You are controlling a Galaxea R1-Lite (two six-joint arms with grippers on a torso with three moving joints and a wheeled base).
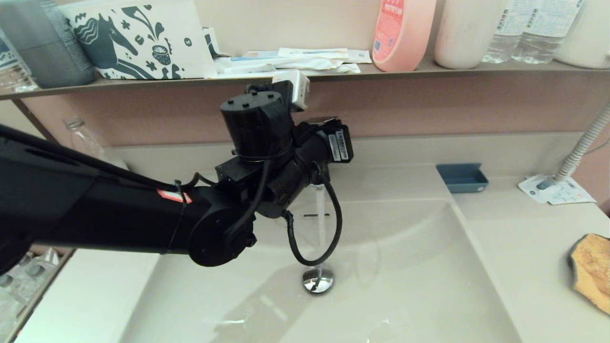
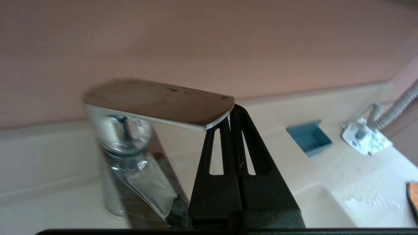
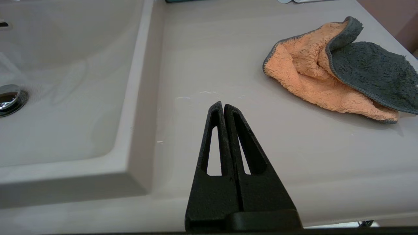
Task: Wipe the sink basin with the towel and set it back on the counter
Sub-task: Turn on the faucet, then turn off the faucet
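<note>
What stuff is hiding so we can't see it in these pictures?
- Faucet: in the head view the left arm covers it; only the running water shows.
- Left gripper: the arm's own wrist hides it in the head view.
- Towel: cut off by the head view's edge.
- Right gripper: not in the head view at all.
- Drain plug: cut off by the right wrist view's edge.

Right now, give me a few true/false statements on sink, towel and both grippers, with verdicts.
1. Water is running from the faucet into the sink basin. True.
2. The towel lies in the basin. False: it lies on the counter, right of the basin.
3. The left gripper is shut, its tips at the faucet handle. True.
4. The right gripper holds the towel. False: it is shut and empty above bare counter.
5. The blue tray sits on the shelf. False: it sits on the counter behind the basin.
</note>
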